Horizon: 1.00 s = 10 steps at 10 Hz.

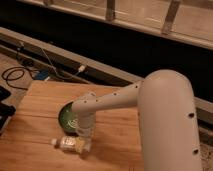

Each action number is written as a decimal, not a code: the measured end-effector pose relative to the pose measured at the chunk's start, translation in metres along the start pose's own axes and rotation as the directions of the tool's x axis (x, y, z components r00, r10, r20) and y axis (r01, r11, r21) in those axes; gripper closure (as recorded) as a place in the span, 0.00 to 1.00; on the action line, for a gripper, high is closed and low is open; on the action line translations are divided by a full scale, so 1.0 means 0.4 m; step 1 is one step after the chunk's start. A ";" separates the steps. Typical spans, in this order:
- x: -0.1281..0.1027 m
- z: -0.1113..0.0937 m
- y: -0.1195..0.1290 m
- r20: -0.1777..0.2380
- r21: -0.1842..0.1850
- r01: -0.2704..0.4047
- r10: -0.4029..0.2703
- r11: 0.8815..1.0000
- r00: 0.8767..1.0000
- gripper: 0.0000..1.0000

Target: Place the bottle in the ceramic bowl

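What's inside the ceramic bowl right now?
The visible left part of the ceramic bowl shows only its white swirl. The arm covers the rest. The bottle lies outside on the wooden table, with the gripper shut on its right end.

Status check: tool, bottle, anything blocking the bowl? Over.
Tool low at table, shut on bottle. Bottle lying flat, just outside ceramic bowl. Only arm's wrist overhangs bowl edge.
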 end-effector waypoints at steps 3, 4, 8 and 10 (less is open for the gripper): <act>0.036 -0.036 0.009 0.053 0.040 -0.016 0.013 0.999 0.999 1.00; 0.052 -0.055 0.010 0.073 0.052 -0.022 0.018 0.998 0.997 1.00; 0.101 -0.211 0.039 0.192 0.129 -0.029 0.004 0.991 0.981 1.00; 0.127 -0.298 0.063 0.239 0.188 -0.032 -0.014 0.982 0.971 1.00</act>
